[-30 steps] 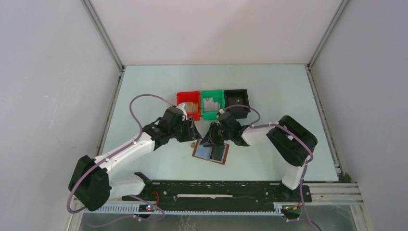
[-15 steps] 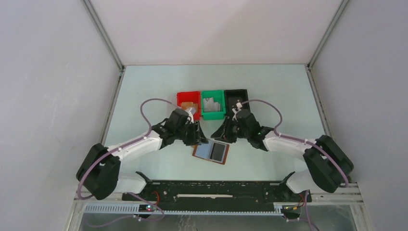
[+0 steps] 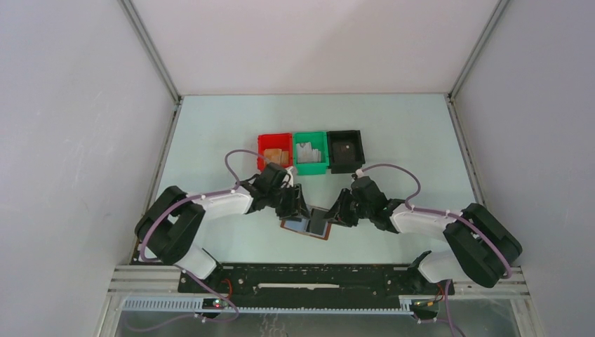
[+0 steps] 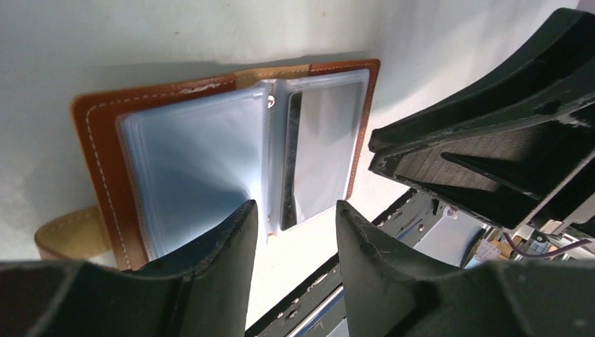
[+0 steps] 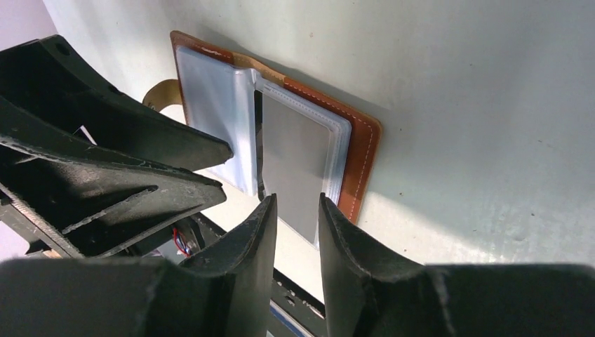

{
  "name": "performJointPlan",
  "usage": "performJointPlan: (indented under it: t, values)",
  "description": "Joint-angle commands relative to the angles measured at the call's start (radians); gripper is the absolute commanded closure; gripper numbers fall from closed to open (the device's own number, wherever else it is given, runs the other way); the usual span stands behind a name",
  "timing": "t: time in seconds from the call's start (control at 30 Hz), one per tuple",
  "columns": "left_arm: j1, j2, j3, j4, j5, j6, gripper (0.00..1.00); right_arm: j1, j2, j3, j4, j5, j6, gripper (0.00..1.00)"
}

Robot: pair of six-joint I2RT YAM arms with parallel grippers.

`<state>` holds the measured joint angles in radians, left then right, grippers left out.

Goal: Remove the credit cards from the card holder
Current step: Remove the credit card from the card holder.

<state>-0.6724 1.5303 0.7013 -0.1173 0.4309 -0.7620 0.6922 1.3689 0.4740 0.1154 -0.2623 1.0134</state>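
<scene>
The card holder (image 3: 306, 228) lies open and flat on the table, brown leather rim (image 4: 91, 140) around blue-grey plastic sleeves (image 4: 189, 161). A dark grey credit card (image 5: 298, 158) sits in the right panel's sleeve; in the left wrist view only its dark edge (image 4: 289, 168) shows. My left gripper (image 3: 295, 208) hovers low over the holder's left panel, open, with nothing between its fingertips (image 4: 242, 232). My right gripper (image 3: 341, 211) hangs over the right panel's near edge (image 5: 297, 205), its jaws open by a narrow gap, nothing between them. The two grippers face each other across the holder.
Red (image 3: 275, 151), green (image 3: 310, 152) and black (image 3: 346, 150) square bins stand in a row behind the holder; tan blocks lie in the red one. The holder's brown tab (image 4: 70, 235) sticks out at its left. A black rail (image 3: 316, 277) runs along the near table edge.
The left gripper has come down and both have moved toward the near side, closing in on the holder. The right arm swung from the holder's left-back over to its right side. The holder has not moved.
</scene>
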Motion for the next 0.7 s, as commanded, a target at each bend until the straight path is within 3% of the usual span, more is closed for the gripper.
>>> performJointPlan:
  t: [0.0,0.67]
  values:
    - [-0.005,0.013,0.012,0.074,0.047,-0.018,0.51,-0.001,-0.001,0.014,0.031,0.024,0.010,0.63]
    - [-0.005,0.069,0.026,0.104,0.033,-0.022,0.56,0.015,0.097,0.014,0.125,0.024,0.044,0.64]
